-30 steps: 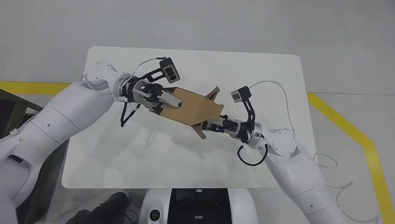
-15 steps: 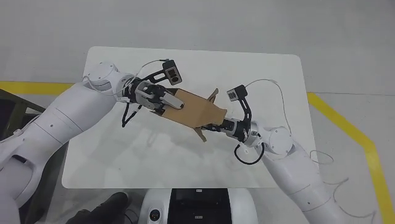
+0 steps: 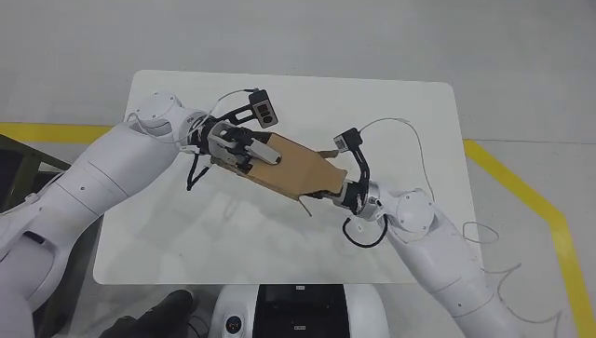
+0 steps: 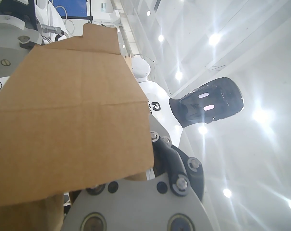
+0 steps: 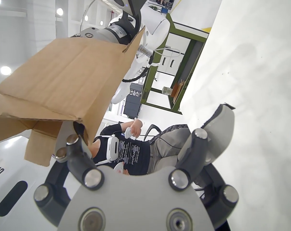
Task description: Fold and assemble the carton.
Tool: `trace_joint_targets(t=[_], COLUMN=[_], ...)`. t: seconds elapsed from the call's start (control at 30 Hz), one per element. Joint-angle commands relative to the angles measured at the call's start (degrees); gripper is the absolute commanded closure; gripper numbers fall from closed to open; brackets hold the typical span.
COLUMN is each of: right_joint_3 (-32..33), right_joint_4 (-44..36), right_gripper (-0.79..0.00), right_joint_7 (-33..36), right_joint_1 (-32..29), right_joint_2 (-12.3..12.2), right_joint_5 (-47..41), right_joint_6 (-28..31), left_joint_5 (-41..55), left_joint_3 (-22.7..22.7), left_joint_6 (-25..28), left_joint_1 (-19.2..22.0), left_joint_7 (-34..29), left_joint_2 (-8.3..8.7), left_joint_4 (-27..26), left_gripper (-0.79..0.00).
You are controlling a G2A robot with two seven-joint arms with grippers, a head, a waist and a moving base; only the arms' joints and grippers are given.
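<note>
You have the carton (image 3: 296, 166) lifted clear of the white tabletop (image 3: 186, 236), which lies under it. The carton's shadow falls on the surface just below.

Your left end effector (image 3: 253, 152) is at one end of the carton. It is clamped on the cardboard, with one pale finger lying flat across the carton's upper panel. In the left wrist view, that brown panel runs right down to the end effector's base plate.

Your right end effector (image 3: 333, 189) is at the carton's opposite end with its jaws spread wide, gripping nothing. In the right wrist view, one of its fingers sits against the lower corner of the carton's open mouth. The other finger (image 5: 217, 126) stands well apart from the carton, in free air.

That end of the carton is unsealed:
- You can see inside the sleeve.
- A short flap hangs loose beside the near finger.
- In the top view, two flaps stick out past the carton's body, one on each side of the right end effector.

The carton sits at a slant between your two end effectors.
</note>
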State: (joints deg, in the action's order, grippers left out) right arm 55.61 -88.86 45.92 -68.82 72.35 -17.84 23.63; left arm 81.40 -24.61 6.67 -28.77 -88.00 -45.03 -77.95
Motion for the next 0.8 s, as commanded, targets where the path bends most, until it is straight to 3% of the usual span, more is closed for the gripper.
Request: trace_joint_targets(t=[0.0, 0.2, 0.37, 0.57, 0.77], right_joint_3=[-0.1, 0.5, 3.4, 6.5, 6.6], right_joint_4=[-0.2, -1.5, -4.2, -4.9, -2.2], right_gripper=[-0.785, -0.785, -0.785, -0.785, -0.785], right_joint_7=[-0.3, -0.4, -0.2, 2.3, 8.5], right_joint_1=[-0.1, -0.7, -3.2, -5.7, -4.2], right_joint_2=[0.0, -0.1, -0.8, -1.2, -1.1], right_joint_5=[0.2, -0.2, -2.2, -12.0, -22.1], right_joint_6=[-0.2, 0.9, 5.2, 14.0, 19.2], left_joint_5=[-0.1, -1.1, -1.8, -2.6, -2.7], left_joint_3=[-0.1, -0.2, -0.3, 0.3, 0.8], left_joint_6=[-0.1, 0.2, 0.5, 0.5, 0.6], left_joint_1=[0.0, 0.0, -0.2, -0.7, -1.0], left_joint_7=[0.0, 0.0, 0.0, 0.0, 0.0], left_joint_2=[-0.05, -0.08, 0.04, 0.07, 0.25], left_joint_4=[-0.1, 1.1, 2.5, 2.0, 1.6], left_gripper=[0.000, 0.000, 0.000, 0.000, 0.000])
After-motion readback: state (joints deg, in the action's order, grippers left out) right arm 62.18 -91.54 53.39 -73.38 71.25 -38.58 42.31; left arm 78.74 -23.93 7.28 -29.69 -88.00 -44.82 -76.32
